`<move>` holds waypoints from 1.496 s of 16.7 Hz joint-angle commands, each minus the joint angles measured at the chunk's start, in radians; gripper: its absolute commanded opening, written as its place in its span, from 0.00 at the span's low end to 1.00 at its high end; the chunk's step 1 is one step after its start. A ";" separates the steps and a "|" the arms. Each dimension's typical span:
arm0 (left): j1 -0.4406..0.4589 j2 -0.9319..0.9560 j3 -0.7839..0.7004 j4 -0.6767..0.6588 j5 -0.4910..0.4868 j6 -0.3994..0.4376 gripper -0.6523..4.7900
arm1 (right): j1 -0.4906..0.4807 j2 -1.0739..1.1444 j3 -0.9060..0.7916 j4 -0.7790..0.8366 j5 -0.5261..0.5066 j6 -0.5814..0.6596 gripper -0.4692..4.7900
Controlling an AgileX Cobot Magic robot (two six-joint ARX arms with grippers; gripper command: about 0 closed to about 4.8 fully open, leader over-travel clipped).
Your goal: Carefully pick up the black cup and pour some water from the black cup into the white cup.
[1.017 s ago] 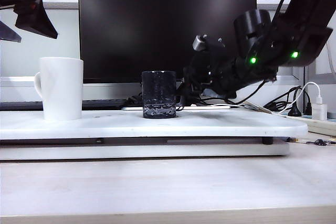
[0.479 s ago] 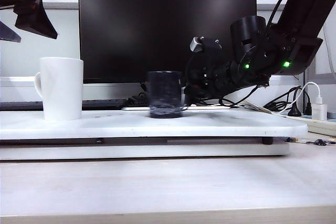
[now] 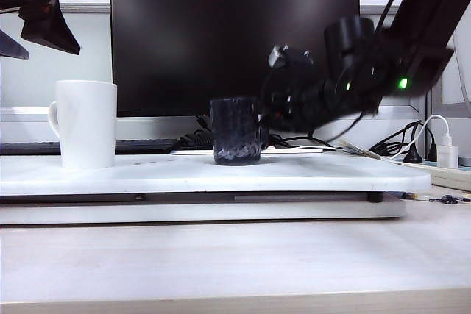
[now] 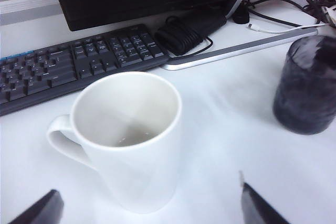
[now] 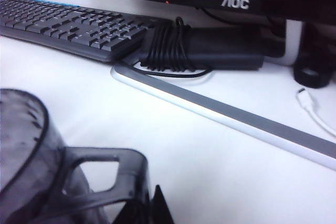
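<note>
The black cup (image 3: pixel 235 131) stands mid-board, blurred, its handle turned to the right. My right gripper (image 3: pixel 268 118) is shut on that handle. In the right wrist view the dark handle loop (image 5: pixel 107 167) sits right in front of the closed fingertips (image 5: pixel 153 207), with the cup's rim (image 5: pixel 23 129) beyond. The white cup (image 3: pixel 86 123) stands upright at the board's left end, handle to the left. My left gripper (image 3: pixel 33 20) hangs open above it; in its wrist view the white cup (image 4: pixel 128 135) lies between the spread fingers (image 4: pixel 257 208). Water cannot be made out.
A black monitor (image 3: pixel 234 38) stands behind the white board (image 3: pixel 221 178). A keyboard (image 4: pixel 63 69) and a coiled cable bundle (image 5: pixel 173 45) lie along the board's far edge. A charger and cables (image 3: pixel 441 148) sit at the right.
The right gripper has closed on the black cup's handle. The cup has shifted a little to the right and now shows blurred. The left arm and white cup have not moved.
</note>
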State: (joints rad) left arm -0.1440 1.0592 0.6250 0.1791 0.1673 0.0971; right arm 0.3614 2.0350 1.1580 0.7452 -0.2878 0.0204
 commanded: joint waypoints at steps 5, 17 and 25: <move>0.001 -0.006 0.028 0.102 -0.036 0.000 1.00 | 0.086 -0.283 0.163 -0.351 -0.046 0.023 0.09; 0.000 0.029 0.123 -0.097 0.021 -0.094 1.00 | 0.247 0.107 0.822 -0.698 0.095 -0.239 0.09; 0.000 0.048 0.122 -0.185 0.034 -0.093 1.00 | 0.312 0.117 0.856 -0.712 0.266 -0.446 0.09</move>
State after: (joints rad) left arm -0.1444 1.1103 0.7448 -0.0162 0.1978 0.0059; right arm 0.6678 2.1616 2.0026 0.0055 -0.0574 -0.3920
